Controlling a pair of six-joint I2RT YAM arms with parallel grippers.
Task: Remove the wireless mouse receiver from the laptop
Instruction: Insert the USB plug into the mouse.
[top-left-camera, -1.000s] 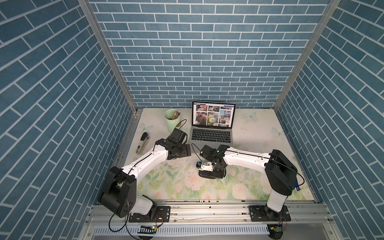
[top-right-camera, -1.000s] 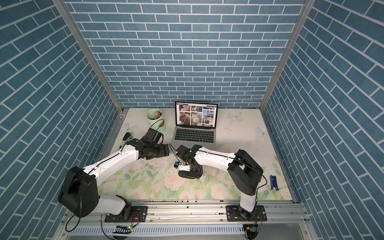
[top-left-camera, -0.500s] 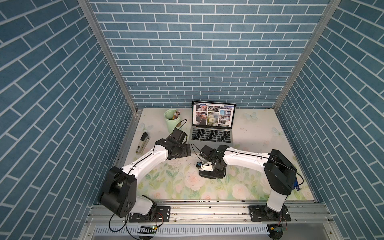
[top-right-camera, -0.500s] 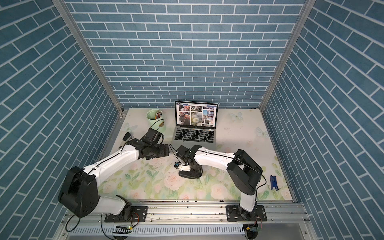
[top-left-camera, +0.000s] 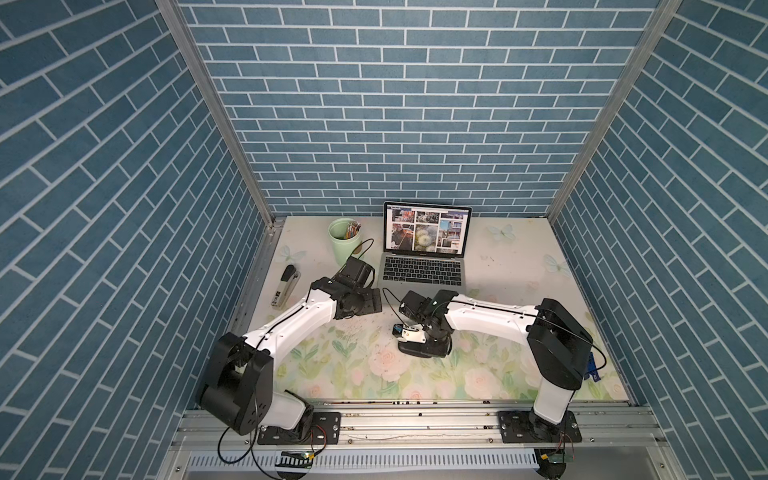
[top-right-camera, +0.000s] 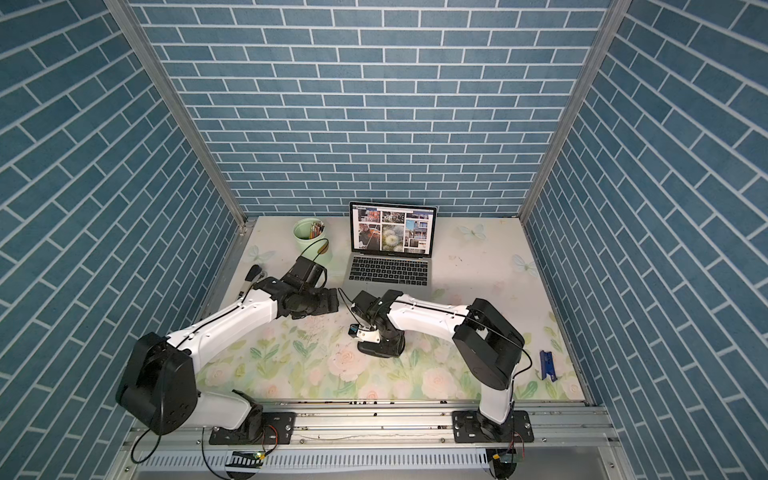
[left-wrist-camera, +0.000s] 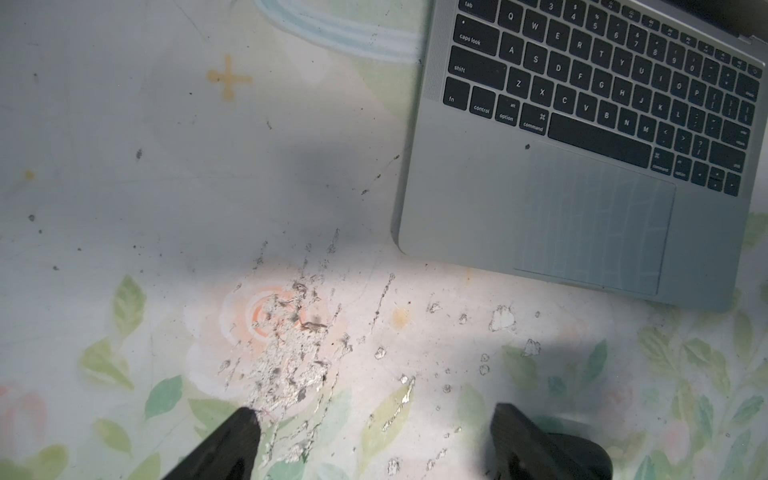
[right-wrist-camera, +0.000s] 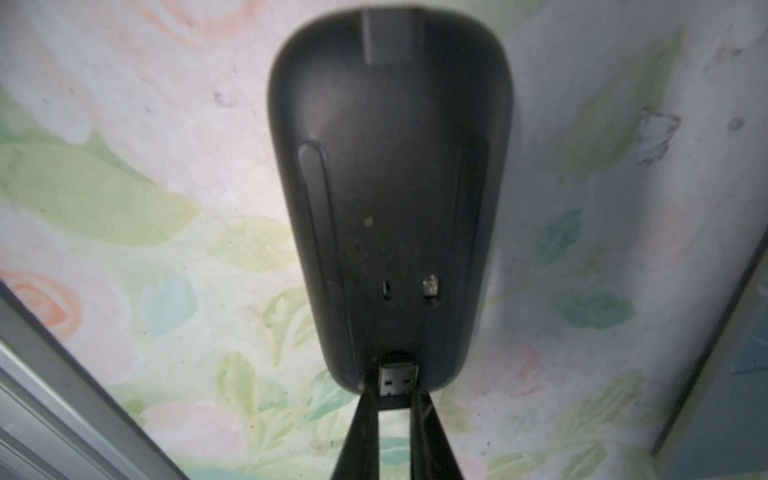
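Observation:
The laptop (top-left-camera: 423, 266) (top-right-camera: 390, 270) stands open at the back of the table, its screen lit with photos. In the right wrist view my right gripper (right-wrist-camera: 395, 397) is shut on the wireless mouse receiver (right-wrist-camera: 398, 380), a tiny black stub with a metal plug. The plug lies at a notch in the near end of the black mouse (right-wrist-camera: 390, 187), which lies on the mat (top-left-camera: 424, 348). My left gripper (left-wrist-camera: 374, 419) hangs open over scuffed mat, off the front left corner of the laptop (left-wrist-camera: 582, 199), with nothing between its fingers.
A green cup (top-left-camera: 345, 241) of pencils stands left of the laptop, and a stapler (top-left-camera: 286, 286) lies by the left wall. A small blue object (top-right-camera: 547, 365) lies near the right wall. The two arms' wrists are close together in front of the laptop.

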